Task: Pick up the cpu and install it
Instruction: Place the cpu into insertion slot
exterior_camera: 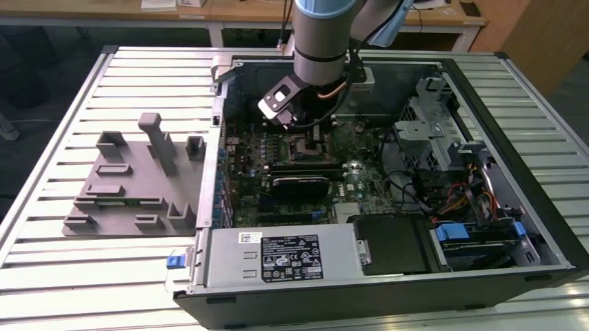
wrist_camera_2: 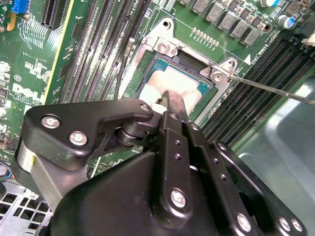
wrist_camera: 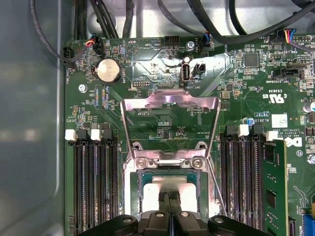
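The cpu (wrist_camera: 167,180) lies flat in the motherboard's socket, its silver top (wrist_camera_2: 191,87) framed by the metal socket bracket (wrist_camera_2: 162,46). My gripper (wrist_camera: 170,196) hangs straight over the chip's middle with its two black fingers pressed together, shut. In the second wrist view the gripper (wrist_camera_2: 174,101) covers part of the chip; whether the tips touch it I cannot tell. The socket's load plate (wrist_camera: 170,103) stands swung open. In the exterior view the gripper (exterior_camera: 299,125) reaches down into the open computer case (exterior_camera: 515,172), hiding part of the socket.
A thin latch lever (wrist_camera_2: 270,91) sticks out beside the socket. Memory slots (wrist_camera: 96,182) flank it on both sides. A grey fixture (exterior_camera: 138,179) lies on the slatted table at the exterior view's left. The power supply (exterior_camera: 276,258) and drive bays (exterior_camera: 442,148) fill the case.
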`<control>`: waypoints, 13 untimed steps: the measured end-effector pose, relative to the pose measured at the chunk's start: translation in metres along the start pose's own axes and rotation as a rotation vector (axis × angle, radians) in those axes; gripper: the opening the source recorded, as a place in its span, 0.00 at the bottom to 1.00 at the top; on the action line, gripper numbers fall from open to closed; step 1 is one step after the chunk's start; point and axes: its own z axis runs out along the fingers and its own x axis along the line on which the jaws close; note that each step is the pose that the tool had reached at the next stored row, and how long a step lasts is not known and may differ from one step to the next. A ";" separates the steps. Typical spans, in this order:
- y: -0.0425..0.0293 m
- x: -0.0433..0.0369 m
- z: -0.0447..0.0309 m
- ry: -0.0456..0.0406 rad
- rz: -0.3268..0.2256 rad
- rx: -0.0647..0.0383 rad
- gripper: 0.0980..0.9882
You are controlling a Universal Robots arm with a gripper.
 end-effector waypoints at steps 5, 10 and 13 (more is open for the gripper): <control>0.0002 0.0003 -0.0012 0.0013 0.000 -0.001 0.01; 0.0002 0.0004 -0.0087 0.0002 0.000 0.000 0.01; 0.0005 0.0007 -0.0157 0.0002 0.000 -0.001 0.01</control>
